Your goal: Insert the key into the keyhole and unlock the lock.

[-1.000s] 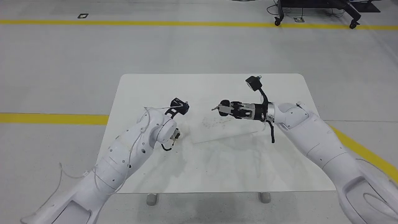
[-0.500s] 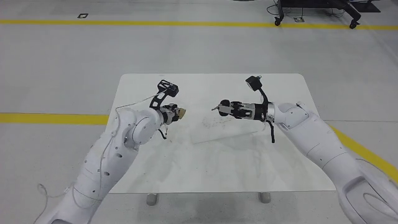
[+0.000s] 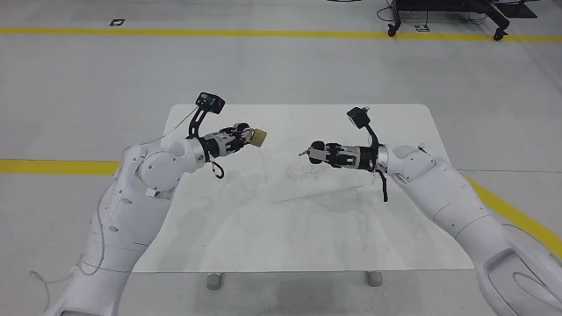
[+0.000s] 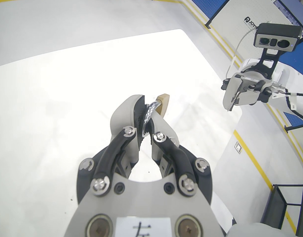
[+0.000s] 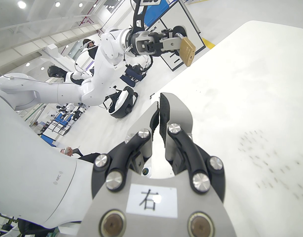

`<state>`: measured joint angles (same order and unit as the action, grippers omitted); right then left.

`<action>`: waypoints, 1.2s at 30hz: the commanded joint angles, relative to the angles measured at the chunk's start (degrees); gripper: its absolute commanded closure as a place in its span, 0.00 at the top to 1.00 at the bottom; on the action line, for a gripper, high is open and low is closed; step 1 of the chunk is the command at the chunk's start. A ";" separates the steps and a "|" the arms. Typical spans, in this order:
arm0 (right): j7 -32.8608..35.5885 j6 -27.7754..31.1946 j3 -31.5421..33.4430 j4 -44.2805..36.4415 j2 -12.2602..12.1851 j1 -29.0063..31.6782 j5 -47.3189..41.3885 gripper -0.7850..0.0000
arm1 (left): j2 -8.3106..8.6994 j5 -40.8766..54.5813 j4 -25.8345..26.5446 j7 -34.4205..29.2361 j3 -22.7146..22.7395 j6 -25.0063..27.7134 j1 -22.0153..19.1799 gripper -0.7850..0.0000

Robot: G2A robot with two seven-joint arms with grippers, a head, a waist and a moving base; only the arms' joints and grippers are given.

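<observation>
A brass padlock [image 3: 257,137] hangs in the air over the table's left half, and my left gripper [image 3: 242,139] is shut on its steel shackle. In the left wrist view the shackle [image 4: 151,109] sits between the pads, with the padlock body [image 4: 163,103] just past the fingertips. My right gripper [image 3: 314,152] hovers over the table's middle, shut on a thin key [image 3: 303,152] that points toward the padlock. A gap separates the two. From the right wrist view, the padlock [image 5: 187,50] dangles from the left gripper [image 5: 177,40], beyond my shut right gripper [image 5: 158,106].
The white table [image 3: 351,228] carries only faint scuff marks [image 5: 262,159]. Its edges are near on all sides. A dark wheeled frame [image 3: 448,0] stands on the floor far behind the table, and yellow floor lines [image 3: 263,32] run past it.
My left arm has swung up and outward to the left, lifting the padlock and turning it toward the key. The right arm has kept still.
</observation>
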<state>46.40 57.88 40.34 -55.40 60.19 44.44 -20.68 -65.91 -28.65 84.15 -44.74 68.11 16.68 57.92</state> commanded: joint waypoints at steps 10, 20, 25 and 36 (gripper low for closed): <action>-1.39 -2.03 -0.34 -2.56 0.39 1.03 -1.36 0.00 | 0.03 0.79 1.45 1.65 -0.35 0.78 1.88 0.00; -1.32 0.12 -1.47 -2.87 4.13 0.41 -11.88 0.00 | -1.18 36.53 -12.02 -16.40 -1.12 0.81 -3.80 0.00; -0.12 0.12 -1.46 0.28 6.86 -0.13 -14.82 0.00 | -1.75 36.03 -15.66 -17.69 -3.98 1.47 -6.69 0.00; -2.53 0.12 0.47 8.41 12.06 -2.83 -9.71 0.00 | -2.13 41.86 -19.92 -20.64 -4.92 3.76 -8.97 0.00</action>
<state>44.17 58.00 40.77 -47.28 71.85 41.63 -30.93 -68.09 13.54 64.66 -65.48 63.13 20.44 49.20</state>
